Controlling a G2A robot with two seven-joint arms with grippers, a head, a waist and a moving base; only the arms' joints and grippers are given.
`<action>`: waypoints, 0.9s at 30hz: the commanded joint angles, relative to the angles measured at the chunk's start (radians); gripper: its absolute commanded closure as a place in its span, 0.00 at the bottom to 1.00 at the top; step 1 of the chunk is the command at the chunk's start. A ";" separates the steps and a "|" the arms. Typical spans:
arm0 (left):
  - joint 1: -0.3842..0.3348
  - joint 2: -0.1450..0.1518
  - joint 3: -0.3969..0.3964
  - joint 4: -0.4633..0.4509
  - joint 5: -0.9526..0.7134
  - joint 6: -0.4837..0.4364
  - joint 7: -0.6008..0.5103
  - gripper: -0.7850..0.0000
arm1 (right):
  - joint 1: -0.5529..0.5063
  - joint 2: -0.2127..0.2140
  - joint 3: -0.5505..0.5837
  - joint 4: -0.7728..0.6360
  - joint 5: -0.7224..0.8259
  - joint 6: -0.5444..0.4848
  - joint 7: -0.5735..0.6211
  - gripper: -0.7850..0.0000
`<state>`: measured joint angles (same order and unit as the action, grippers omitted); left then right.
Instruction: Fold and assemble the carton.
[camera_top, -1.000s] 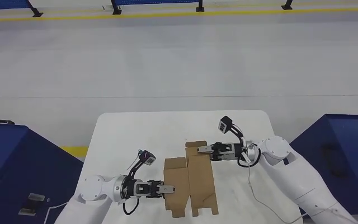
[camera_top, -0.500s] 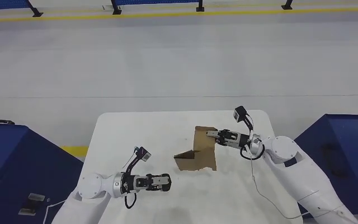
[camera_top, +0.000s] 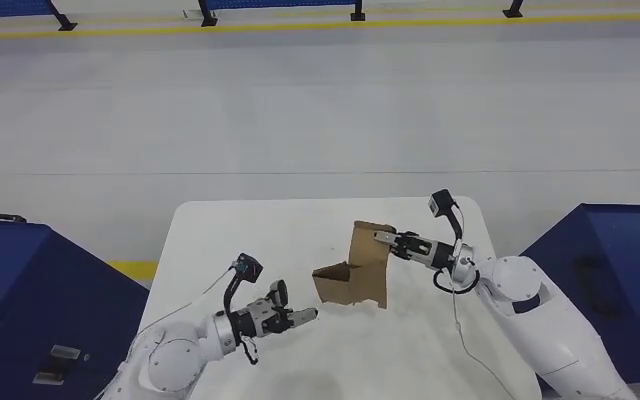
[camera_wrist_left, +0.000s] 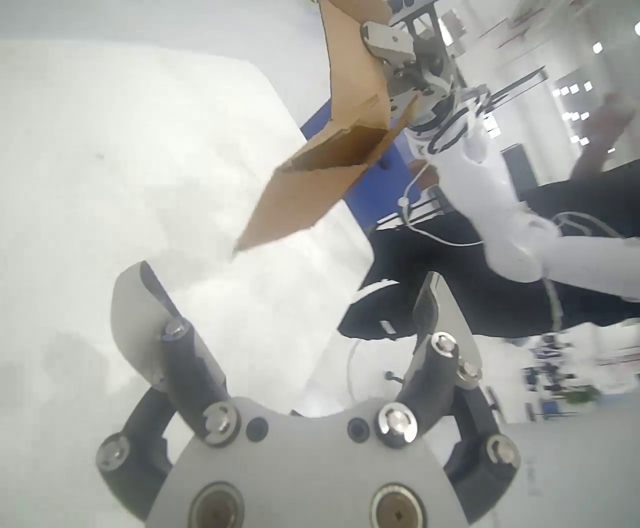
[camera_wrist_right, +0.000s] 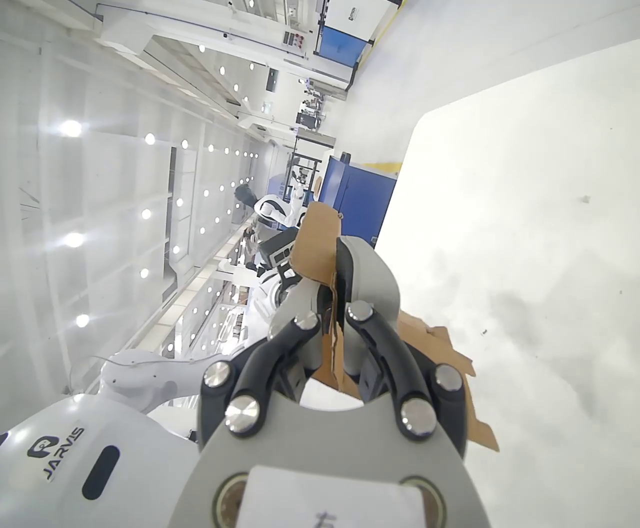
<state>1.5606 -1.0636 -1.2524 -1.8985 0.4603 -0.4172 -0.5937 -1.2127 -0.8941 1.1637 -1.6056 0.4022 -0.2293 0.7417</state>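
The brown cardboard carton (camera_top: 360, 268) is held partly unfolded in the air above the middle of the white table (camera_top: 230, 240). My right gripper (camera_top: 381, 237) is shut on the carton's upper edge, its fingers (camera_wrist_right: 360, 280) pinching the cardboard (camera_wrist_right: 320, 245). In the left wrist view the carton (camera_wrist_left: 330, 165) hangs ahead, with a loose flap pointing down toward the table. My left gripper (camera_top: 305, 315) is open and holds nothing; it sits near the table's front, to the left of the carton and apart from it. Its fingers (camera_wrist_left: 150, 310) are spread wide.
Blue cabinets (camera_top: 40, 290) stand on the floor at both sides of the table, the other (camera_top: 590, 250) at the right. The table's left and far parts are bare. A white cable (camera_top: 455, 330) trails from the right arm.
The carton has gone from flat to opened out into a box shape, still held up by the right gripper. The left gripper let go of the carton, drew back and opened.
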 joint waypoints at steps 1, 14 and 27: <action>0.011 -0.004 0.036 -0.013 0.140 -0.001 0.078 0.00 | -0.007 -0.001 0.002 -0.008 -0.001 0.000 0.005 1.00; -0.063 -0.019 0.144 -0.009 0.143 0.019 0.048 0.00 | -0.044 -0.008 0.018 -0.044 -0.016 0.003 0.010 1.00; -0.102 -0.016 0.196 -0.011 -0.032 -0.092 -0.102 0.00 | -0.042 -0.028 -0.023 -0.057 -0.030 0.022 -0.009 1.00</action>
<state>1.4572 -1.0803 -1.0601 -1.9049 0.4349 -0.4988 -0.6913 -1.2571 -0.9198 1.1468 -1.6631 0.3784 -0.2079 0.7350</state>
